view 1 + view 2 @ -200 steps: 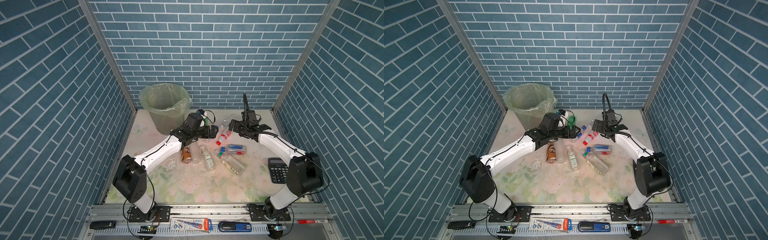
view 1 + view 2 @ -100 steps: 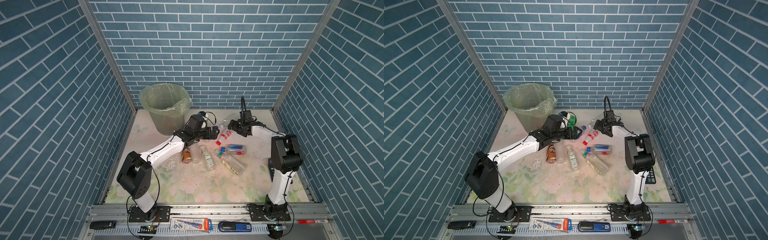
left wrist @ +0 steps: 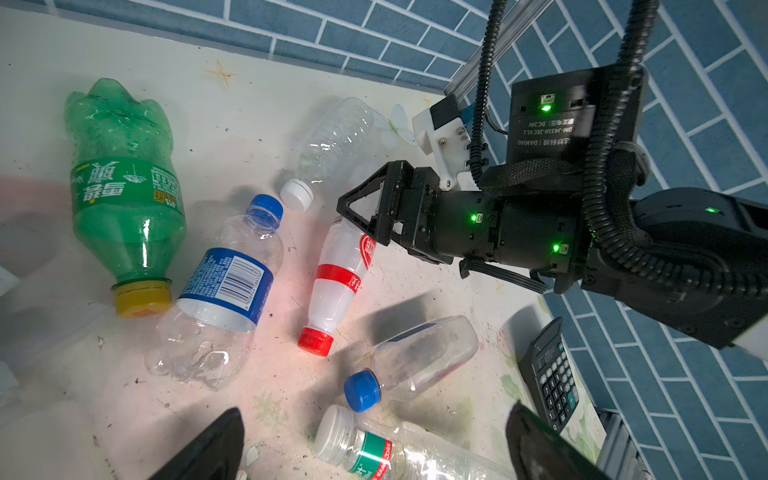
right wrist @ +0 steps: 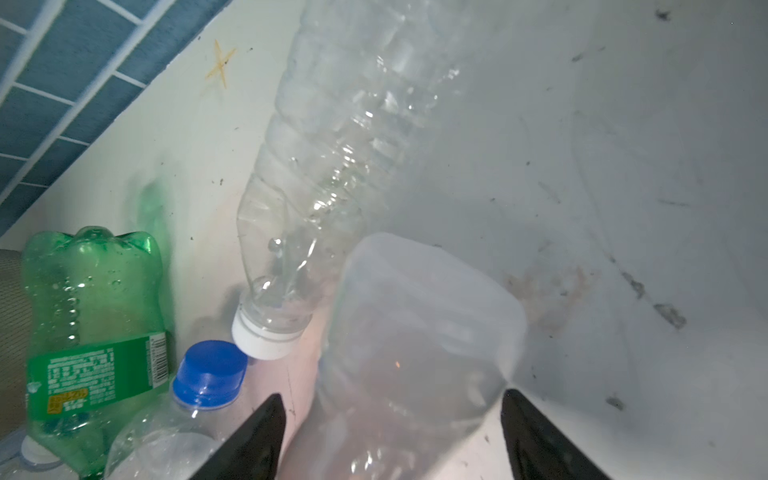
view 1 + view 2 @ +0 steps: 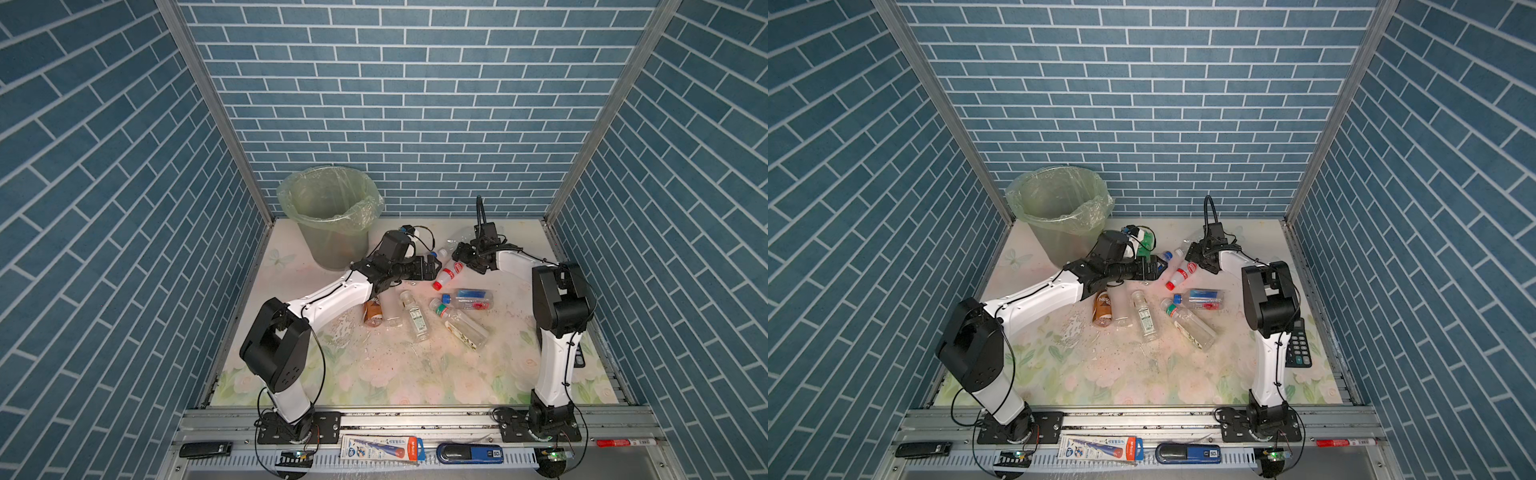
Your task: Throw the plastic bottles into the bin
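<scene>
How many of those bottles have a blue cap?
2. The blue-labelled bottle lies between the green bottle and the red-capped bottle; the second blue-capped bottle lies nearer the black calculator. More may be hidden.

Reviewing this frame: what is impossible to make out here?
What the bin holds: both top views, crinkly liner and cloudy wall hide it.
Whether the right tool touches the red-capped bottle: right wrist view, fingers cut off at the edge, bottle blurred.
Most of the calculator: a top view, right arm covers it.

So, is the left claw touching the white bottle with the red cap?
Apart. The left wrist view shows a clear gap between the left claw and the red-capped white bottle.
</scene>
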Controlling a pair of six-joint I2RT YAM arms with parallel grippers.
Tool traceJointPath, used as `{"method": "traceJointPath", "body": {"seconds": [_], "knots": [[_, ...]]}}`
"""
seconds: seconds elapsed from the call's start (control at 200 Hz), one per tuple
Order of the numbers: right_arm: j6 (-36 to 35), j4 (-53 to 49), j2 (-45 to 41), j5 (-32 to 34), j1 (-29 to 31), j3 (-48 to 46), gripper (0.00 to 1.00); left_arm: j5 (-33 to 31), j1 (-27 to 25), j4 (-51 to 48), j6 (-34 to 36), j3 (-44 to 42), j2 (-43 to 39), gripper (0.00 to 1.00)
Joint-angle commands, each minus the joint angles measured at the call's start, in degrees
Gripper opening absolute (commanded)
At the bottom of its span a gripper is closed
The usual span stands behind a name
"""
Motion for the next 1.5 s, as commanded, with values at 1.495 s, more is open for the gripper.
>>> {"method": "traceJointPath", "body": {"seconds": [1.495], "knots": [[7.8,7.5,-17.2,-2.3,-1.7,-3.2,0.43,2.1,-2.2,-7.3,1.9,15.7,11.1,0.99]]}}
